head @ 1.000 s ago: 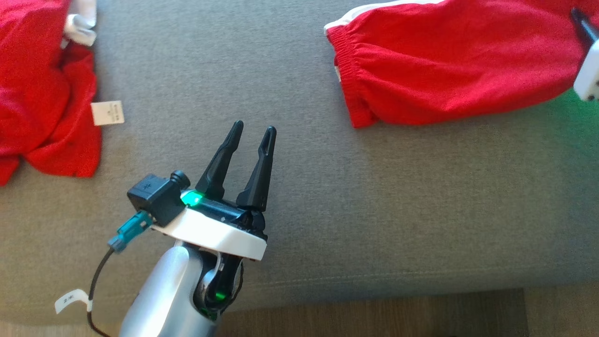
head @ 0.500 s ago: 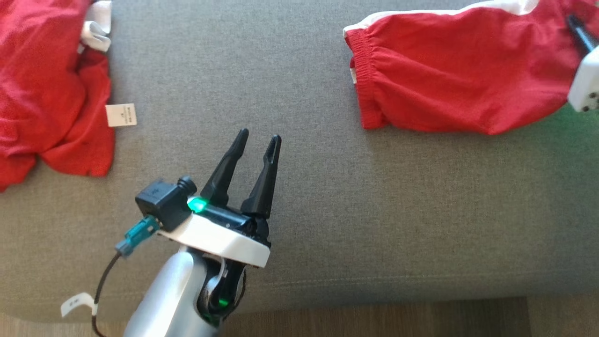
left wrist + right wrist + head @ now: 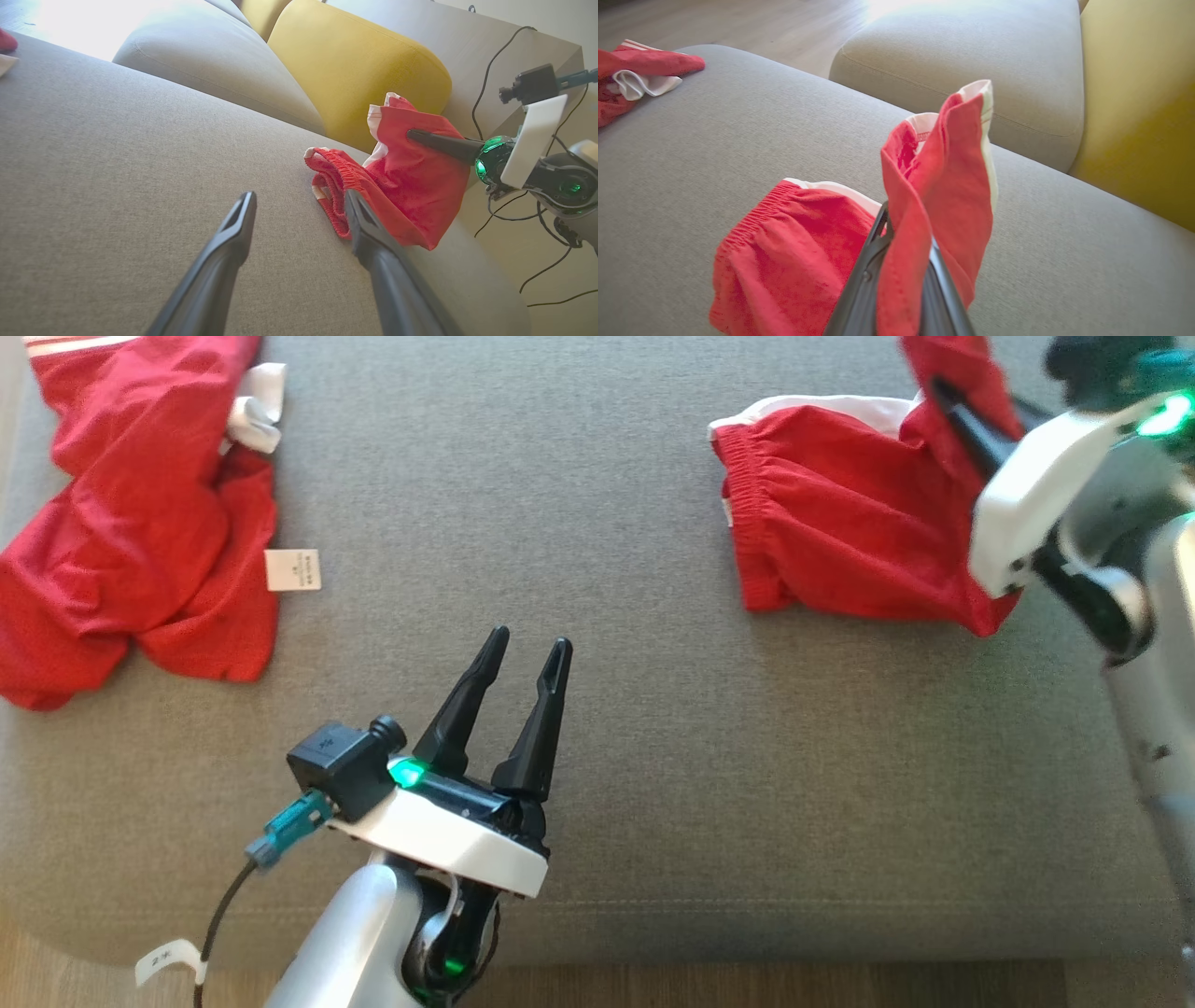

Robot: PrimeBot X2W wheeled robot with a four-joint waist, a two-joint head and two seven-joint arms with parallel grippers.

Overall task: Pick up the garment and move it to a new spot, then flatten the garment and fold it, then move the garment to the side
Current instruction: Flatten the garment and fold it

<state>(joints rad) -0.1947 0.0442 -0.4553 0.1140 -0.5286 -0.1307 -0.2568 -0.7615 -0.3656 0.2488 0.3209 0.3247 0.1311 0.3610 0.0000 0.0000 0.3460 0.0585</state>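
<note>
1. The right gripper (image 3: pixel 943 397) is clamping its two long dark fingers down on a bunched fold of the red fabric shorts with white trim and a gathered elastic waistband (image 3: pixel 831 551). In the right wrist view the cloth is standing up between the nearly closed fingers (image 3: pixel 864 280).
2. The left gripper (image 3: pixel 530 642) is hovering over the grey woven sofa seat cushion (image 3: pixel 653 756) with its fingers spread wide, holding and touching nothing.
3. The shorts are lying on the far right part of the cushion, with the pinched end lifted off the surface and the rest resting on it.
4. A wide bare stretch of cushion is lying open between the shorts and a crumpled red garment with white stripes (image 3: pixel 140 532) at the robot's far left, beside a small white label (image 3: pixel 292 569). The cushion's front edge is running along the bottom of the head view, with wooden floor (image 3: pixel 747 985) below it.
5. In the left wrist view a yellow back cushion (image 3: pixel 355 70) is sitting just behind the shorts.
6. The shorts' long axis is running left to right in the head view, with the waistband pointing toward the robot's left and the raised end toward its right.
</note>
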